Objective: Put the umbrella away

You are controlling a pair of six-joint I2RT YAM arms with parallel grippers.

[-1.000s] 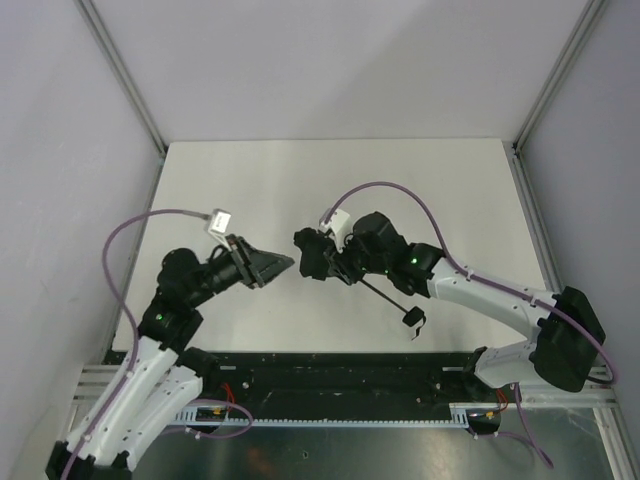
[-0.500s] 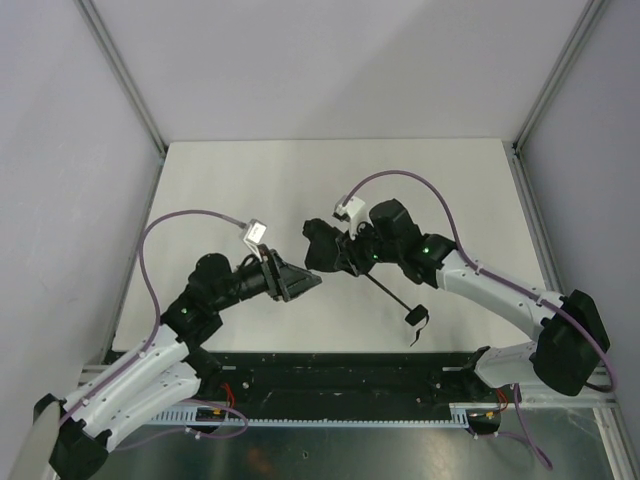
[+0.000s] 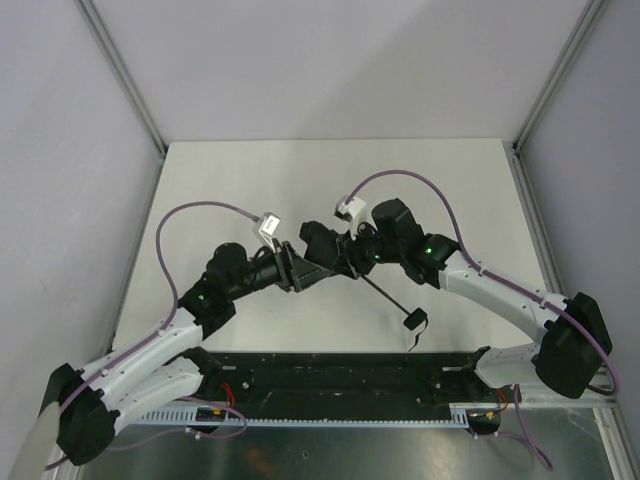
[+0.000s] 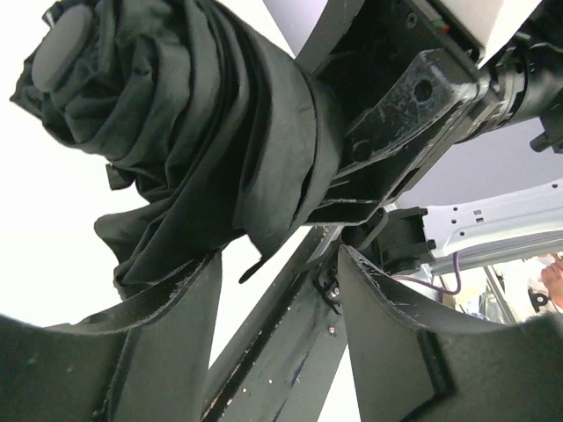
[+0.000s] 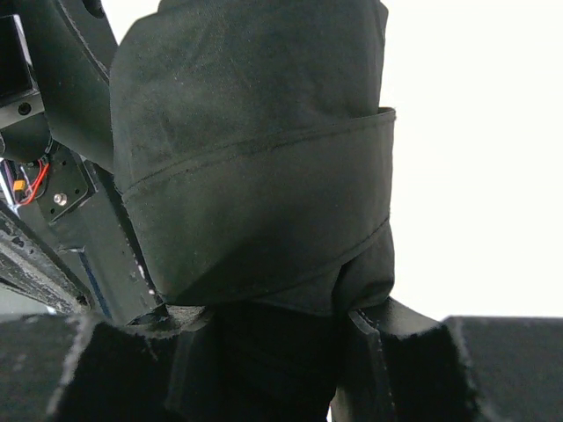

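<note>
Mid-frame above the table (image 3: 230, 180), the right gripper (image 5: 277, 318) held the umbrella (image 3: 318, 242) clamped round its rolled canopy (image 5: 255, 158), handle (image 3: 412, 320) dangling lower right, seemingly so the left gripper (image 4: 280, 264), jaws apart and gripping nothing, could reach it.

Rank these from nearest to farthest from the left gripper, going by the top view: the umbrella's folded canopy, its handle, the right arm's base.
Measured from the left gripper:
1. The folded canopy, right at the fingertips, mid-table.
2. The handle, off to the right and toward the near edge, at the shaft's end.
3. The right arm's base, far right at the near edge.
</note>
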